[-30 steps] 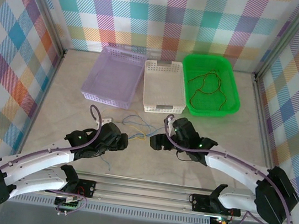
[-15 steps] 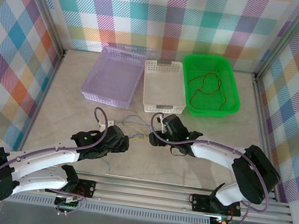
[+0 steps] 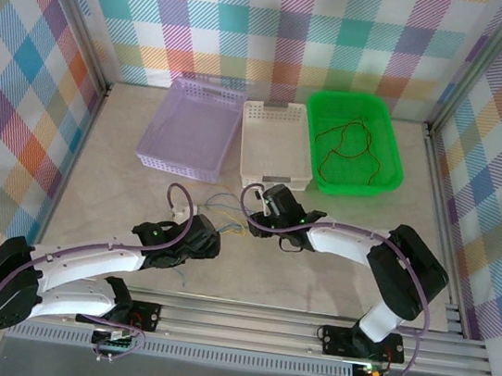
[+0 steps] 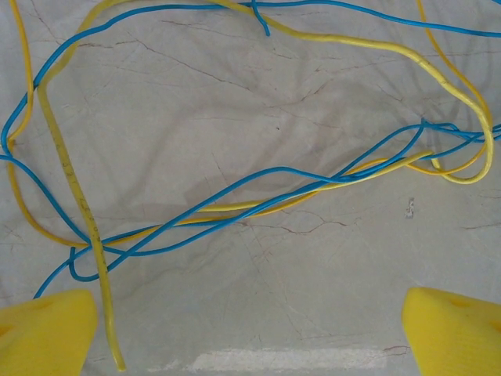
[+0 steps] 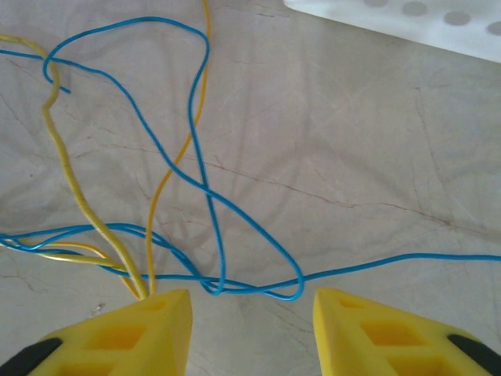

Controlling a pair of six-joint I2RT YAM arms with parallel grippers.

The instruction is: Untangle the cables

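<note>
loosely tangled cables (image 4: 344, 178), thin blue and yellow strands, crossing, looping

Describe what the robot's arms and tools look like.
The left arm and right arm have white link shells with black joints, and a purple cable runs along each. The left tool and right tool end in yellow wedge-shaped fingers.

I read the cables (image 4: 344, 39) as glossy, plastic-sheathed; tabletop (image 4: 258, 298) matt, stone-veined; white basket (image 3: 271, 182) perforated plastic.
</note>
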